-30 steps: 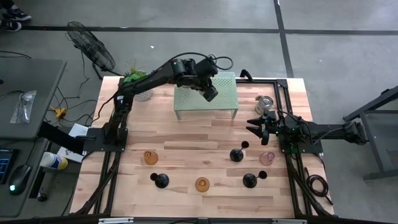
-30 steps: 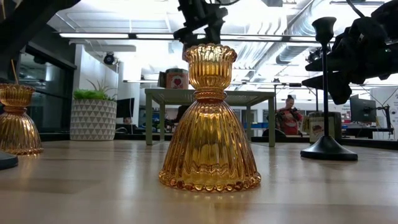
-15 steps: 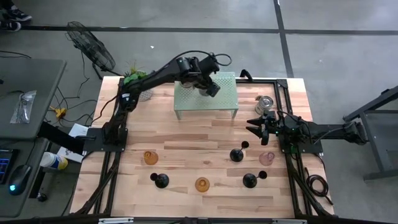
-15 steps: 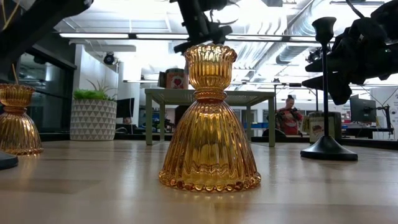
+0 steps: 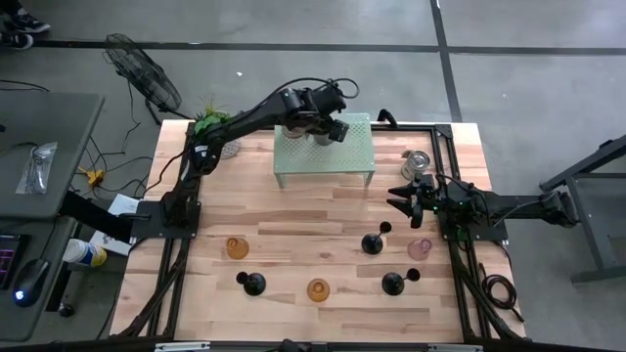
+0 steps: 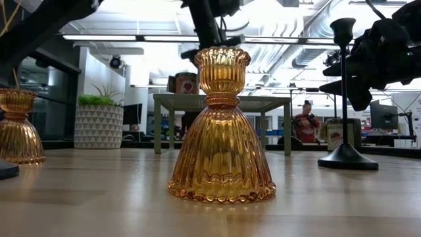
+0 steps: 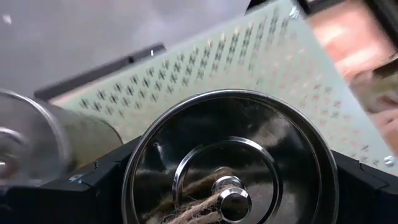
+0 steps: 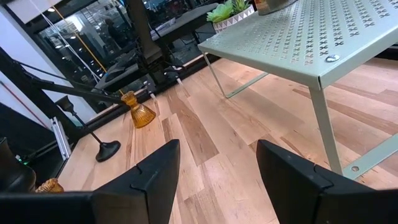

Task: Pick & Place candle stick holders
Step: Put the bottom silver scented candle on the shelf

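Over the last second the left gripper point(image 5: 328, 125) has come down a little over the pale green perforated metal stand point(image 5: 354, 156). It holds its wide-set jaws around a shiny silver cup holder point(image 7: 230, 163), not yet gripped, on the stand top beside a second silver cup point(image 7: 28, 146) standing there. Judgement: grasp is near, closing not yet done. Left arm reaches long across the table, wrist bent down. Right gripper point(image 5: 405, 195) waits half open, empty, near another silver cup point(image 5: 418, 162) at the right edge.
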